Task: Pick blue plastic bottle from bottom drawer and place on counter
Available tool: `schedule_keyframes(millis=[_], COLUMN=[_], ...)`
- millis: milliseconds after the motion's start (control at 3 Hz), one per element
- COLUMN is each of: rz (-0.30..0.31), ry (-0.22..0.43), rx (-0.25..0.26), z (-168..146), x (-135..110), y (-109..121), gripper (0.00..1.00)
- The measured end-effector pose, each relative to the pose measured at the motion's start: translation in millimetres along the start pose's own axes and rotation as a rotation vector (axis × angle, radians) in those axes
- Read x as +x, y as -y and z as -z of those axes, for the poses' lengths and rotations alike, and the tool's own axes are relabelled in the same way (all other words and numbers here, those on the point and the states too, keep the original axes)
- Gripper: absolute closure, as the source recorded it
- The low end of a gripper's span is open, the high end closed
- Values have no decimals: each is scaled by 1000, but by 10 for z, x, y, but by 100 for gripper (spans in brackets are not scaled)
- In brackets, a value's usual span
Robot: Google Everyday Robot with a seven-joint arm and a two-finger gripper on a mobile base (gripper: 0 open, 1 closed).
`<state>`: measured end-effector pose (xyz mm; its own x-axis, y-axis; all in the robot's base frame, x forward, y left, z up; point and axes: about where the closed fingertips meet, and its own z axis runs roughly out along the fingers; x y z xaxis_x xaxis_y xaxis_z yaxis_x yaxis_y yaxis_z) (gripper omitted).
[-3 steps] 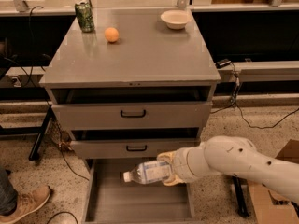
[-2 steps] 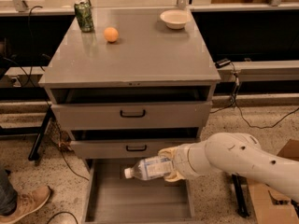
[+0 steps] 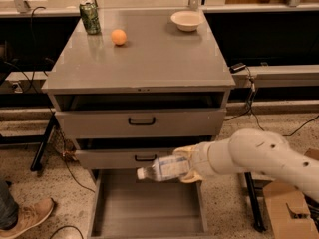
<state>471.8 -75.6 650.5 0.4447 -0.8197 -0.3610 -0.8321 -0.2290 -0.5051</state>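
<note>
The blue plastic bottle (image 3: 163, 169), clear with a white cap and pale label, lies sideways in my gripper (image 3: 183, 164), cap pointing left. The gripper is shut on it and holds it in the air above the open bottom drawer (image 3: 147, 208), level with the front of the middle drawer. My white arm reaches in from the right. The bottom drawer's grey floor shows nothing on it. The counter (image 3: 149, 59), the glossy grey top of the cabinet, is well above the bottle.
On the counter stand a green drink can (image 3: 90, 17) at the back left, an orange ball (image 3: 118, 37) beside it and a white bowl (image 3: 186, 20) at the back right. A person's shoe (image 3: 25, 218) is at the lower left. A cardboard box (image 3: 289, 210) sits at the lower right.
My gripper has lifted the bottle a little higher above the bottom drawer. The bottle stays sideways in the grip.
</note>
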Motion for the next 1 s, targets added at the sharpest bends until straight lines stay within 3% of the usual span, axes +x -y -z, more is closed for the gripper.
schedule_keyframes(millis=[667, 1000], rz=[59, 59], ry=[-34, -34], rx=[72, 73], z=[865, 866], x=[22, 22], y=[915, 916], gripper=[100, 100])
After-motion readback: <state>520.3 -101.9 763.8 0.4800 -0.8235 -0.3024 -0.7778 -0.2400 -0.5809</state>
